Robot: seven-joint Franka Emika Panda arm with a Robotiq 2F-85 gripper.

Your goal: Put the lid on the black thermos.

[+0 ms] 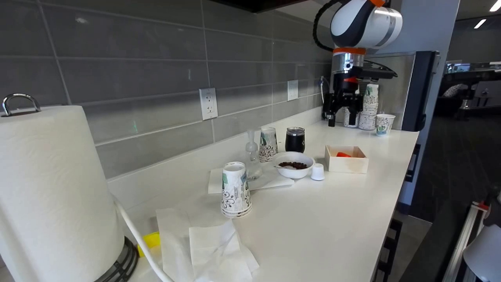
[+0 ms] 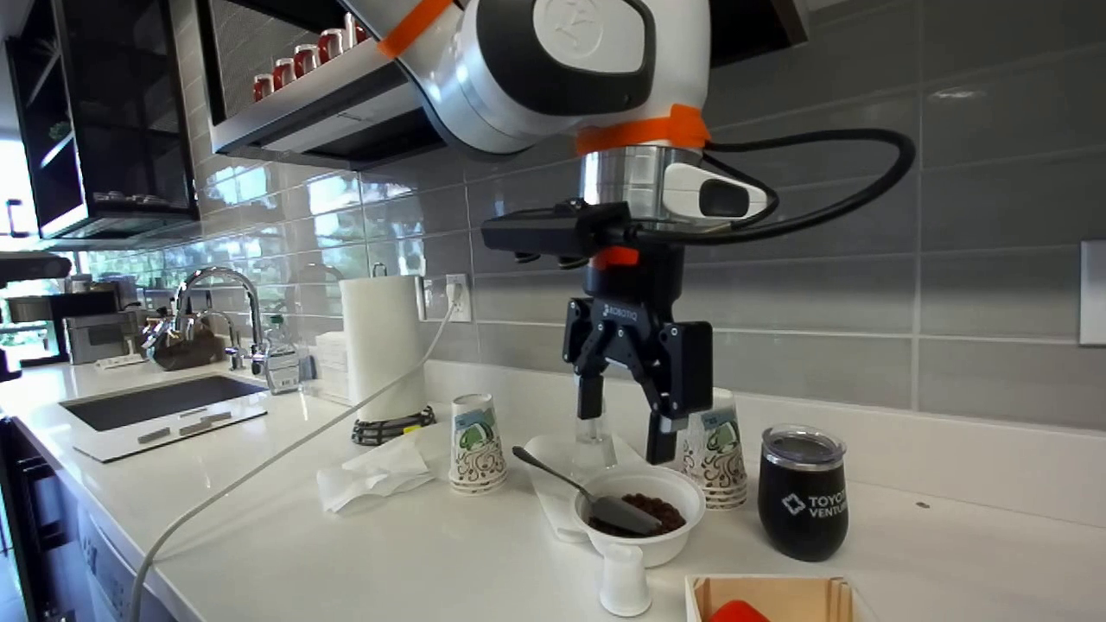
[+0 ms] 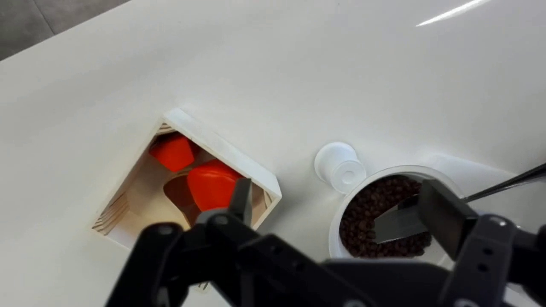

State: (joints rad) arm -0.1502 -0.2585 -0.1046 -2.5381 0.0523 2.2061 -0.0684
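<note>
The black thermos [image 1: 295, 141] stands upright on the counter near the back wall. It also shows in an exterior view [image 2: 804, 501], with white lettering on its side. A clear piece that looks like a lid [image 2: 803, 446] shows at its top, inside a shiny rim; I cannot tell how firmly it sits. No separate lid shows elsewhere. My gripper [image 1: 342, 119] is open and empty, fingers down, well above the counter. In an exterior view the gripper [image 2: 626, 422] is up and left of the thermos. In the wrist view the gripper [image 3: 343, 204] is open; the thermos is out of view.
A white bowl [image 2: 691, 527] holds brown beans and a dark spoon. A small white cup [image 3: 339, 166] and a wooden box [image 3: 228, 149] with red pieces stand beside it. Patterned paper cups [image 1: 268, 143], a clear bottle [image 1: 252, 156] and napkins [image 1: 211, 250] line the wall side.
</note>
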